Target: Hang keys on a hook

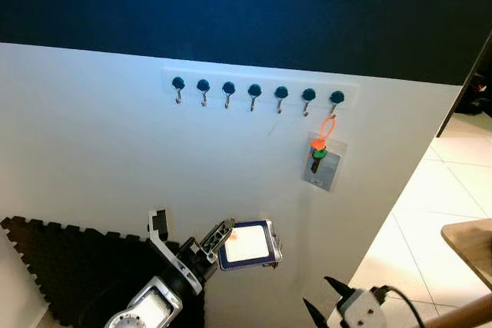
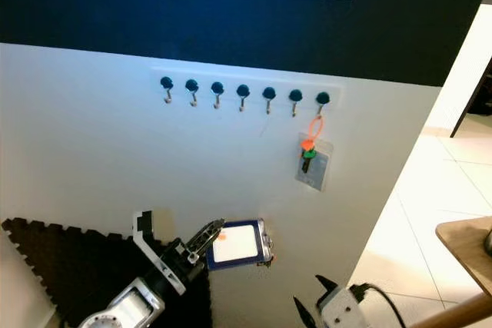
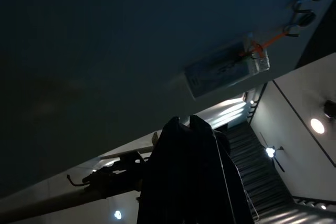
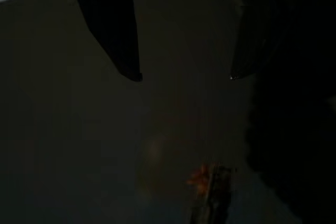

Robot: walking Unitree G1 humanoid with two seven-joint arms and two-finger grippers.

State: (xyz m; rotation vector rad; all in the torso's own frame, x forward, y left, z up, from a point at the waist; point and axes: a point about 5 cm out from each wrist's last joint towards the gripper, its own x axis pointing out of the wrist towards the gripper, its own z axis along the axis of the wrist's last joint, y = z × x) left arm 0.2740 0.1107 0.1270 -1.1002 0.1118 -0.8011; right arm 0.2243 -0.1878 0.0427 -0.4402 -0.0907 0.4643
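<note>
1. Two arms here, so starting on the left: the left end effector [image 1: 223, 237] is clenched on the edge of a blue-framed tag [image 1: 247, 245]. I'm guessing that's the key set to hang. Something small dangles under its right corner, but it's too small to say whether it's a key.
2. The left forearm comes up from the bottom-left corner, over a dark foam mat [image 1: 61, 259], and angles up and to the right toward the white wall [image 1: 92, 128]. The tag sticks out past the fingertips with its face turned toward the head camera.
3. The relation that matters: the hook rail [image 1: 261, 82] sits well above the tag, and the fourth hook [image 1: 254, 91] is roughly straight up from it. In my opinion the next move is for the right gripper to come in and take hold of the tag's right edge, while the left arm holds it about where it is.
4. Further right, a bunch of keys [image 1: 317, 160] hangs by an orange loop [image 1: 328, 127] from the rightmost hook [image 1: 337, 97], in front of a clear pouch [image 1: 327, 174]. The other six hooks are free.
5. The right end effector [image 1: 316, 290] is low at the bottom edge, its fingers spread and holding nothing, well below the rail.
</note>
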